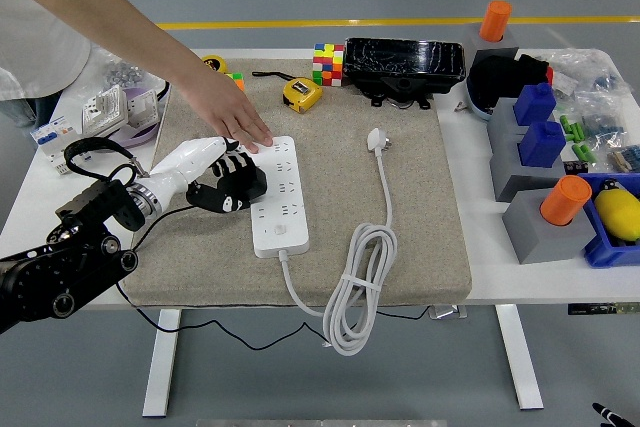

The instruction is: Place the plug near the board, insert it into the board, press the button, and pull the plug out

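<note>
A white power strip (279,197) lies lengthwise on the beige mat (420,227), its round button near the front end. The white plug (376,139) lies on the mat to the strip's right, apart from it, and its cable runs down to a coiled bundle (358,287) at the mat's front edge. My left hand (233,185), black fingers closed around a black plug, rests against the strip's left side. A person's hand (228,107) reaches in from the upper left, fingertips on the strip's far end. My right arm is out of view.
A yellow tape measure (301,93), a colourful cube (327,63) and a black case (404,65) sit along the mat's far edge. Grey and blue blocks with orange cylinders (565,200) crowd the right side. Socket parts (108,109) lie at far left.
</note>
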`<move>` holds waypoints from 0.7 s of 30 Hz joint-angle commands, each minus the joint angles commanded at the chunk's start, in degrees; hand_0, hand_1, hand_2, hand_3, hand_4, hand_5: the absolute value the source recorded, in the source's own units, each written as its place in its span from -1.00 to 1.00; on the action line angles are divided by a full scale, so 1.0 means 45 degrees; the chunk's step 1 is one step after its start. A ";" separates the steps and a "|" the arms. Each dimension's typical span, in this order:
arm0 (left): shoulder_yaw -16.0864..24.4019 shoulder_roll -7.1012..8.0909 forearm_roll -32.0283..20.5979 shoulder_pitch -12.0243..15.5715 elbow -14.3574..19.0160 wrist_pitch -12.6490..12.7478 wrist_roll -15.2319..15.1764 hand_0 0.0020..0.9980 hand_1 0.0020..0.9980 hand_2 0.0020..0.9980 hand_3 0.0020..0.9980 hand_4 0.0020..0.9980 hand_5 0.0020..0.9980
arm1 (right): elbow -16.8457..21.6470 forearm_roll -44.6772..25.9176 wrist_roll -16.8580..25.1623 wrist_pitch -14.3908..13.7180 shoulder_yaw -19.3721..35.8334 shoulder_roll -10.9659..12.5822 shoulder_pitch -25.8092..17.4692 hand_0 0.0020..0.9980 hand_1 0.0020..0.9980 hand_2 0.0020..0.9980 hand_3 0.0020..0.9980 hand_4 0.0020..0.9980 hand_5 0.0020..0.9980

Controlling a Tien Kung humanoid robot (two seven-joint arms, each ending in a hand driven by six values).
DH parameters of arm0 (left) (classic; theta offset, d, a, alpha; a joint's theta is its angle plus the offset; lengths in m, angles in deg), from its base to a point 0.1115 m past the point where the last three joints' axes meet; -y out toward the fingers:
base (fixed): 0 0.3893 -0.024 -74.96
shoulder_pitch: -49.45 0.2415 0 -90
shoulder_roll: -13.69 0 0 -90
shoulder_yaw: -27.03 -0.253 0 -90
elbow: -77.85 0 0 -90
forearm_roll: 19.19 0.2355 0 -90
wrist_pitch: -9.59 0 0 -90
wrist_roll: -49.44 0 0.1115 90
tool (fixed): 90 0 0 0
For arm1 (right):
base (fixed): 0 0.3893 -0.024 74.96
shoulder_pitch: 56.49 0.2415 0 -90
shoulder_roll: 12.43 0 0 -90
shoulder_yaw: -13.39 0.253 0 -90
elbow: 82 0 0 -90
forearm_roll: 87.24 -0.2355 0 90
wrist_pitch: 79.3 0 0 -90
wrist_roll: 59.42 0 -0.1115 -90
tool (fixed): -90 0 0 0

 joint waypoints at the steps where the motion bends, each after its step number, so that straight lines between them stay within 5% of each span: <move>1: -0.0014 0.0004 0.0018 -0.0006 -0.0020 0.0004 -0.0006 -0.20 -0.16 -0.04 0.09 0.61 -1.00 | -0.0002 -0.0004 0.0000 -0.0001 -0.0007 0.0000 0.0000 0.33 0.35 0.33 0.17 0.86 0.06; 20: -0.0253 -0.0032 0.0397 -0.0056 -0.0188 0.0036 0.0029 -0.20 -0.15 -0.03 0.09 0.59 -1.00 | -0.0009 -0.0014 -0.0003 0.0004 -0.0015 -0.0022 -0.0021 0.33 0.35 0.33 0.17 0.86 0.05; 21: -0.0249 -0.0038 0.0385 -0.0055 -0.0189 0.0017 0.0041 0.05 -0.01 0.13 0.17 0.55 -1.00 | -0.0009 -0.0017 -0.0003 0.0004 -0.0022 -0.0020 -0.0021 0.33 0.35 0.33 0.17 0.86 0.06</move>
